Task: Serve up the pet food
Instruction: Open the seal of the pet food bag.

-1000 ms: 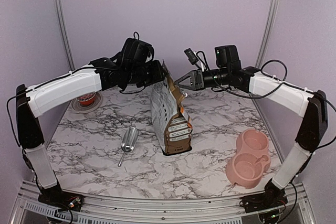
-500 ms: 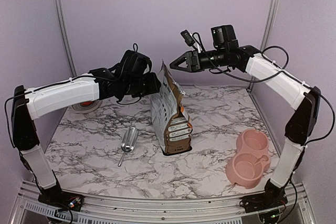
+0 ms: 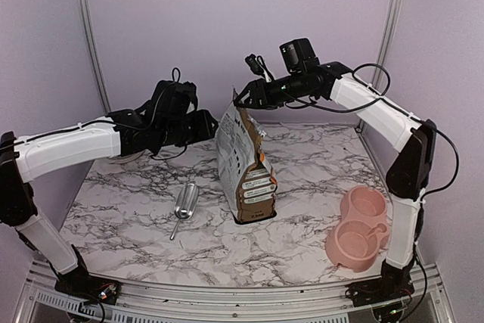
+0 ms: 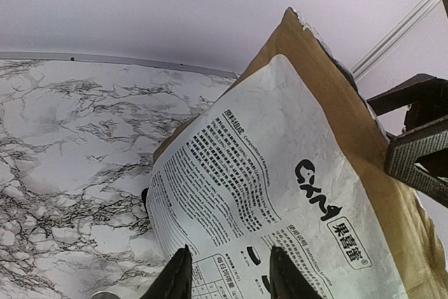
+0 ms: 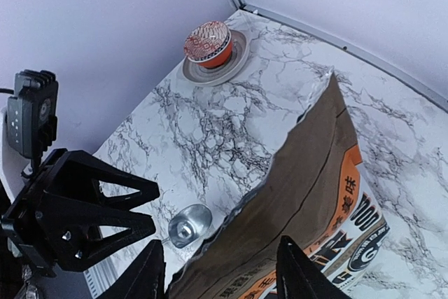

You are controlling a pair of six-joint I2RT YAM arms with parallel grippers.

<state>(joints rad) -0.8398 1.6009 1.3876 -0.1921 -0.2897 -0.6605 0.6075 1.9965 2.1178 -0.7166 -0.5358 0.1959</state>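
Right gripper [image 3: 240, 100] was released, fingers half open, directly over the torn top edge of the pet food bag [image 3: 246, 164]; contact could not be confirmed. Left gripper [image 3: 210, 120] was likewise part open, just beside the bag's left face. One bag stood upright near the centre of the table [image 3: 136, 251]; the kibble itself was not visible. One metal scoop [image 3: 184, 203] lay flat left of the bag, apart from it. One pink double bowl [image 3: 361, 217] sat at the near right corner, close to the right edge. One small dish [image 5: 234, 61] bearing one reddish patterned bowl [image 5: 208, 40] sat at the far left corner. Open marble ran along the near edge and between bag and bowl.
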